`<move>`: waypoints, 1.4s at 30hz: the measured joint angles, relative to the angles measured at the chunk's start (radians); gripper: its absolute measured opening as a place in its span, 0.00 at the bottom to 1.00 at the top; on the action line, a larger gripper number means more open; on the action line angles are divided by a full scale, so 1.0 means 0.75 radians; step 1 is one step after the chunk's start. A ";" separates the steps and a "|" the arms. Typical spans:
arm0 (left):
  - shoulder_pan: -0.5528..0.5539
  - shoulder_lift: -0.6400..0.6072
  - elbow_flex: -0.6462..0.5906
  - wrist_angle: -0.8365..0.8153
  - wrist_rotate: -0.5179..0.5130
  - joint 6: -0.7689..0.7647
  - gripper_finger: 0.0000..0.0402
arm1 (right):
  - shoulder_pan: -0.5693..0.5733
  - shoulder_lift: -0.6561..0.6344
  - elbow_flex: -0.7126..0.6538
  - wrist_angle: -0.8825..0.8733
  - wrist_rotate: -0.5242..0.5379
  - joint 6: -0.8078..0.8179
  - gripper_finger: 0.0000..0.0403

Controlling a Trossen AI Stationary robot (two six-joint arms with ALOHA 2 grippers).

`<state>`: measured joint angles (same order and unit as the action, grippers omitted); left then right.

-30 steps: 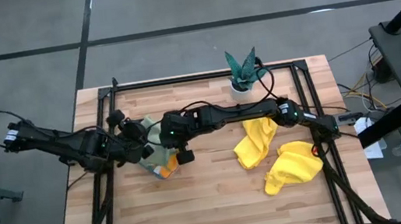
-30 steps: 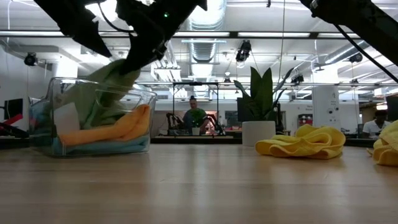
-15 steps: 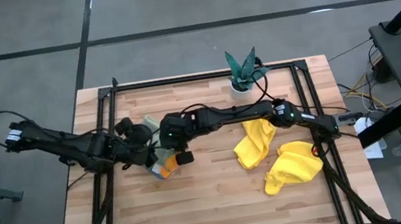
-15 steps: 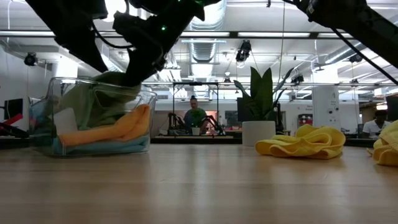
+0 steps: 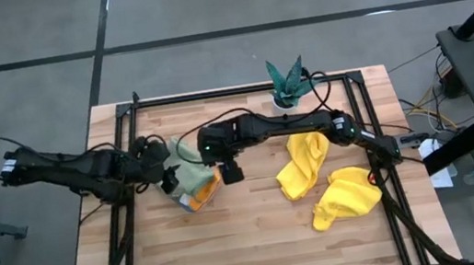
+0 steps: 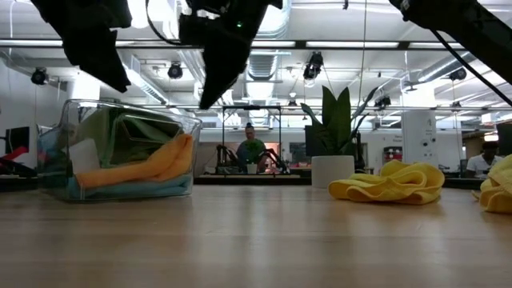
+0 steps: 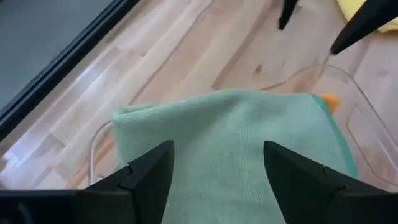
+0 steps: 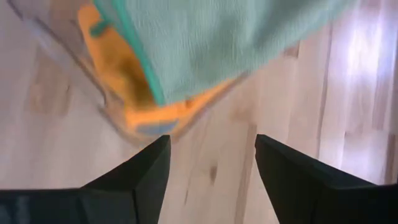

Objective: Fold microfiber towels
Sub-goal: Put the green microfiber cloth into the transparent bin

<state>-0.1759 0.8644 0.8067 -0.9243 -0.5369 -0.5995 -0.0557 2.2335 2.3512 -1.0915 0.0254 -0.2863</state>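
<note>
Two end effectors hang over the clear tray, both spread and empty. Left end effector [image 5: 169, 175] sits just above the tray's left side, fingers apart with the pale green towel [image 7: 230, 143] showing between them, not pinched. Right end effector [image 5: 229, 171] is off the tray's right edge, fingers wide, nothing between them but tabletop [image 8: 205, 168] and the tray corner.

Step in hand, as I read it: folded green towel just set on the stack, both arms letting go. To do it well, lift straight up so no fingertip drags a fold loose, and clear the tray wall before swinging sideways.

Tray [image 6: 188, 128]: clear deep plastic, near the table's left-centre. Contents stacked: blue towel [image 6: 128, 190] at the bottom, orange towel [image 6: 152, 166] above it, green on top, lying fairly flat.

Outside the tray: two yellow towels, one [image 5: 302, 167] just right of centre, the other [image 5: 346, 196] nearer the front right, both crumpled and not yet folded. Potted plant [image 5: 286, 81] at the back edge.
</note>
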 joint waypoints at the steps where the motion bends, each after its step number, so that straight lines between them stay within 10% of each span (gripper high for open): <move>1: 0.015 -0.001 -0.002 0.001 0.000 0.001 0.57 | -0.002 -0.006 0.000 -0.032 0.000 0.007 0.56; 16: 0.304 0.130 -0.014 0.005 -0.008 0.150 0.53 | 0.016 -0.106 -0.240 -0.039 -0.012 0.055 0.56; 24: 0.314 0.136 -0.015 0.002 -0.117 0.296 0.53 | 0.019 -0.193 -0.495 0.306 -0.010 0.066 0.56; 42: 0.422 0.135 -0.010 0.226 0.256 0.824 0.53 | -0.061 -0.572 -1.274 1.319 -0.009 0.051 0.56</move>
<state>0.1408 0.9659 0.7995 -0.7551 -0.3448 0.0183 -0.1014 1.8045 1.3958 -0.1025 0.0185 -0.2478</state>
